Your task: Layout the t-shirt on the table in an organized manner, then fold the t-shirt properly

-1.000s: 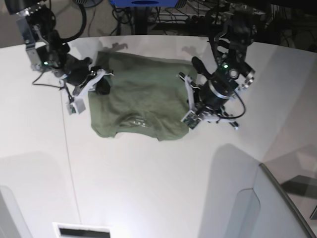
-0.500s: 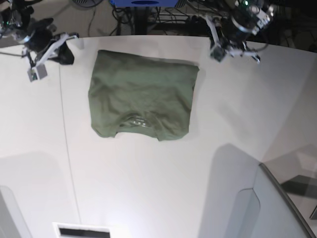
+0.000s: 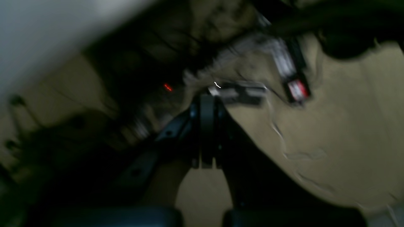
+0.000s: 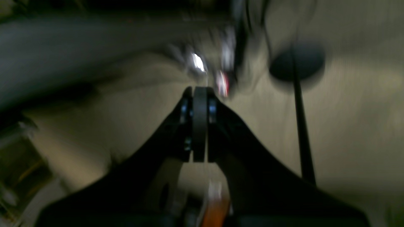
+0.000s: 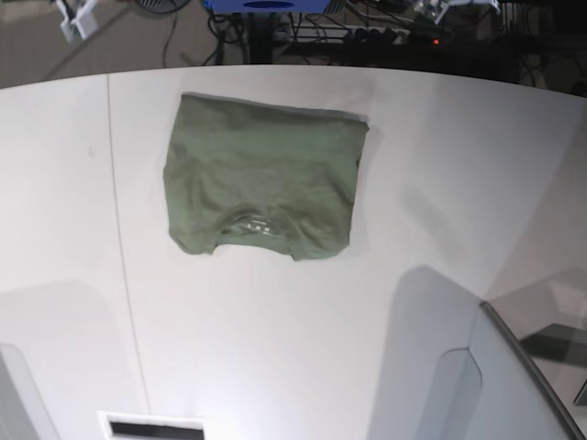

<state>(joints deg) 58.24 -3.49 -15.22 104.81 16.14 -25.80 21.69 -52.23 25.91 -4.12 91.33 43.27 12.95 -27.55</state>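
You are looking at the t-shirt (image 5: 261, 183) lying folded into a compact, roughly square bundle on the far middle of the table (image 5: 303, 348), neck showing at its near edge, with no arm touching it. Your left gripper (image 3: 206, 126) is moving clenched on nothing in its blurred wrist view, and your right gripper (image 4: 199, 124) is likewise clenched and empty. Judging by this, the folding is looking essentially finished; at most a slight squaring of the uneven edges is remaining.
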